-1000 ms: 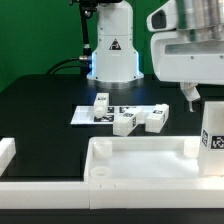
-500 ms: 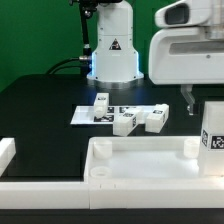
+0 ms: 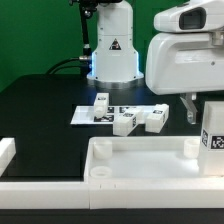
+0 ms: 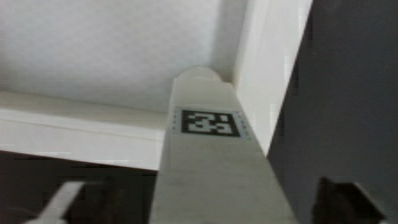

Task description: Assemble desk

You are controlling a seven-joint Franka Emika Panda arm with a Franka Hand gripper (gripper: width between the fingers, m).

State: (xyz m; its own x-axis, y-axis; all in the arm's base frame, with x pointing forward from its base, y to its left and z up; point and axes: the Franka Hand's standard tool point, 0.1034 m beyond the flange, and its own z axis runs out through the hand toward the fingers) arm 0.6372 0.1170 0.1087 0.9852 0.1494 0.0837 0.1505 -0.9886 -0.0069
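**A:** Where's the desk?

**B:** The tabletop (image 3: 140, 158) lies flat, rim up, at the front of the exterior view, just behind the white border wall (image 3: 40, 190). You get one round corner socket (image 3: 100, 172) at its near corner on the exterior view's left. The upright leg (image 3: 212, 140) stands at the tabletop's end on the exterior view's right, with a tag facing the camera. The frame edge cuts it, so you can't tell whether its foot sits in a socket.

**A:** Other legs?

**B:** Three, close behind the tabletop: rear leg (image 3: 101, 105), middle leg (image 3: 124, 122), outer leg (image 3: 155, 118). The rear leg is on the marker board (image 3: 85, 115). The middle leg and outer leg sit at the board's near edge, just beside each other.

**A:** End effector?

**B:** The gripper (image 3: 200, 112) is down at the upright leg's top. The exterior view gives you one dark finger (image 3: 189, 108), just beside the leg's side on the exterior view's left. The other finger is out of sight. In the wrist view the leg fills the centre, its tag (image 4: 210, 122) readable, with the white tabletop beyond it and no clear finger contact. Spread, not yet pinching the leg.

**A:** Surroundings?

**B:** Black table (image 3: 40, 100), robot base (image 3: 112, 50) behind the marker board, green backdrop (image 3: 30, 30).
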